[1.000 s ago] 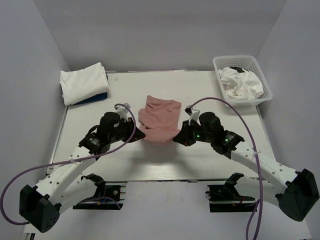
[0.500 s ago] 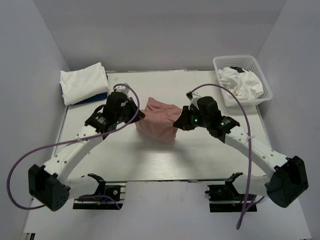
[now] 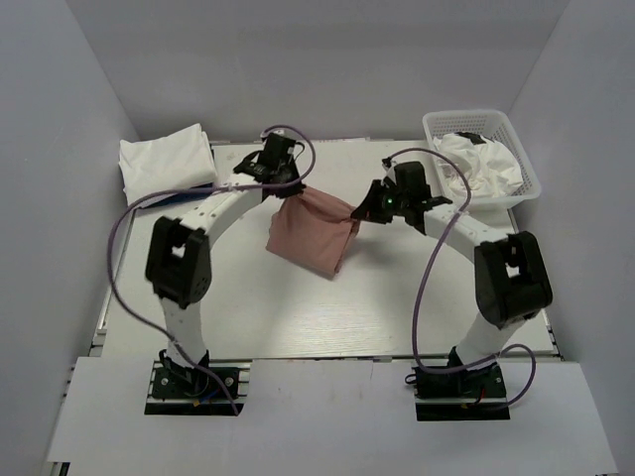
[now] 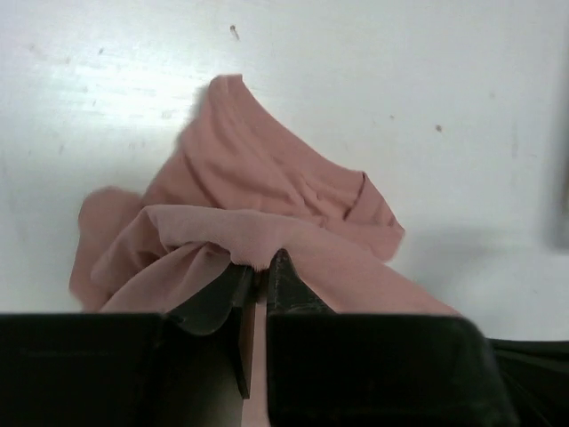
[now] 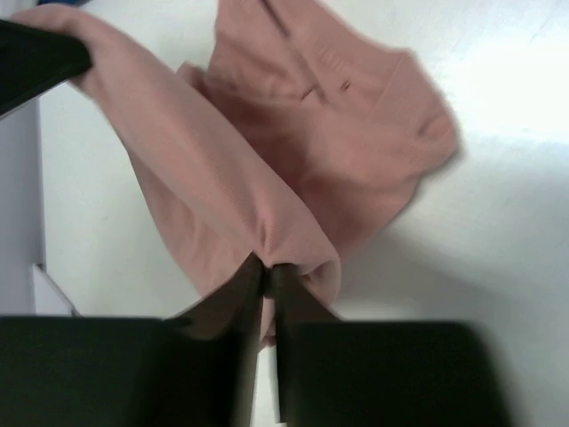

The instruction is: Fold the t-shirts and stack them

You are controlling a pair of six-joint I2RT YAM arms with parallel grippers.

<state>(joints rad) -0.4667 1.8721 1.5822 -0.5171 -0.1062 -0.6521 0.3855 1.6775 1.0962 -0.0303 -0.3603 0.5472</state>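
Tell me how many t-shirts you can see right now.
4 distinguishable: a pink one held between the left gripper and right gripper, a folded white one atop a blue one at the far left, and crumpled white cloth in the basket, which may hide more.

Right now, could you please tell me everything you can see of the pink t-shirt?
The pink t-shirt looks like soft, dusty-pink cloth, and no print shows. It is held up by one edge, which the left gripper and the right gripper pinch at either end, both shut on it. It sags between them in loose folds. Its lower part appears to rest, bunched, on the white table, near the middle.
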